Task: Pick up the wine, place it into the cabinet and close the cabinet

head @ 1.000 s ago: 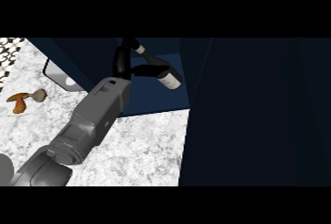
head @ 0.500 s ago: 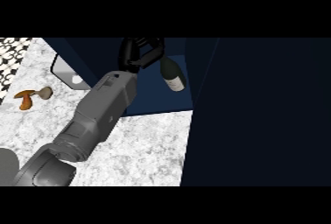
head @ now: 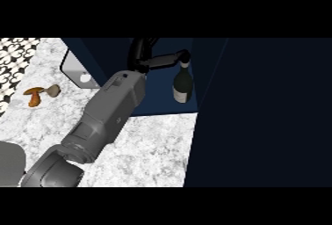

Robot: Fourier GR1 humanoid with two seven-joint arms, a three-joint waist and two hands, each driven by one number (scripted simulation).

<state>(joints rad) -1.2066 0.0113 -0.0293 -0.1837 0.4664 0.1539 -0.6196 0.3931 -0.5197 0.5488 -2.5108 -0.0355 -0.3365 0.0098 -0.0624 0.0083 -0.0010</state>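
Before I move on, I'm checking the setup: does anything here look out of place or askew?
Mostly tidy. The wine bottle stands neck-up by the left robot hand in the dark blue cabinet, already set down. One oddity: a brown mushroom lies loose on the marble counter, far left.

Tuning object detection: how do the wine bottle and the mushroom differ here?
The wine bottle is dark, long, and inside the cabinet, its neck at the left hand. The mushroom is orange-brown, much smaller, and lies alone on the marble counter, untouched.
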